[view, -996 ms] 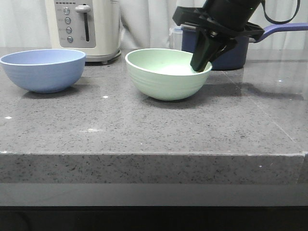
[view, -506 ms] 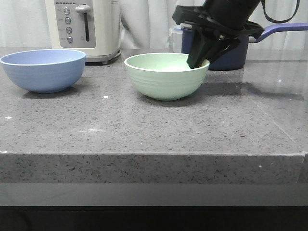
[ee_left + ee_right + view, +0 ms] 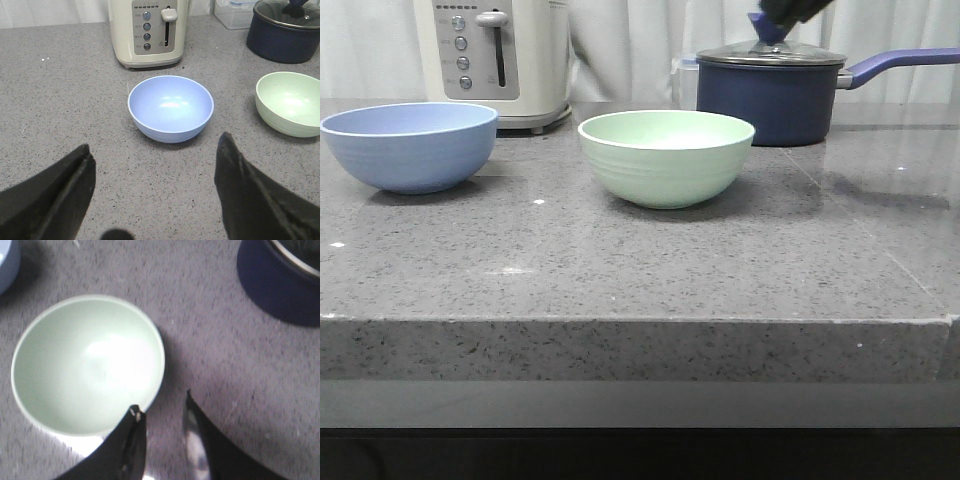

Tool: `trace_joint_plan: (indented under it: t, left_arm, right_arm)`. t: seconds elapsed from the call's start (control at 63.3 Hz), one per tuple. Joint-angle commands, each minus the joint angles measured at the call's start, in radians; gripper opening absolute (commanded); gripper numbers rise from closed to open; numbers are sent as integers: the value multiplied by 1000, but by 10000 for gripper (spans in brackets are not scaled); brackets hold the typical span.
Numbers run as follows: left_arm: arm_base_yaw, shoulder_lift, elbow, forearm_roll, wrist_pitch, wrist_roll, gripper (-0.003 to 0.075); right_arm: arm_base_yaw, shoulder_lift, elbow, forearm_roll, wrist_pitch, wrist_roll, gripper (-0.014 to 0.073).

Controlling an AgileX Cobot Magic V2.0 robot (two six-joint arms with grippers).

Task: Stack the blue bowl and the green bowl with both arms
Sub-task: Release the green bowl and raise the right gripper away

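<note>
Bowls upright on the counter [image 3: 620, 270]: blue bowl [image 3: 410, 145] near its left edge, green bowl [image 3: 666, 157] mid-counter. We see both grippers, left [image 3: 155, 192] and right [image 3: 162, 432], parted and empty.

blue bowl [image 3: 410, 145] upright left, green bowl [image 3: 666, 156] upright centre, apart

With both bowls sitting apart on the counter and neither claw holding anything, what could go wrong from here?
1. The right claw hangs open over the green bowl's rim; a thin rim pinch could slip or tilt it.
2. The saucepan stands close behind that bowl; the arm might clip it.
3. The blue bowl sits near the toaster, which the open left claw might clip.
</note>
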Motion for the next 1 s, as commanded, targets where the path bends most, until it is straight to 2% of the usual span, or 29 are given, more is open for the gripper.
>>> trace_joint_plan:
  t: [0.0, 0.126, 0.3, 0.553, 0.98]
  left_arm:
    - [-9, 12, -29, -7, -74, 0, 490]
    - [-9, 12, -29, -7, -74, 0, 490]
    - [-9, 12, -29, -7, -74, 0, 490]
    - [-9, 12, -29, -7, -74, 0, 490]
    - [-9, 12, -29, -7, -74, 0, 490]
  right_arm:
    - [-2, -95, 65, -2, -72, -42, 151]
    - [-2, -135, 172, 8, -88, -99, 48]
    - [1, -128, 232, 18, -86, -139, -68]
    - [41, -73, 235, 84, -100, -262, -63]
    - [50, 3, 234, 108, -181, -271, -63]
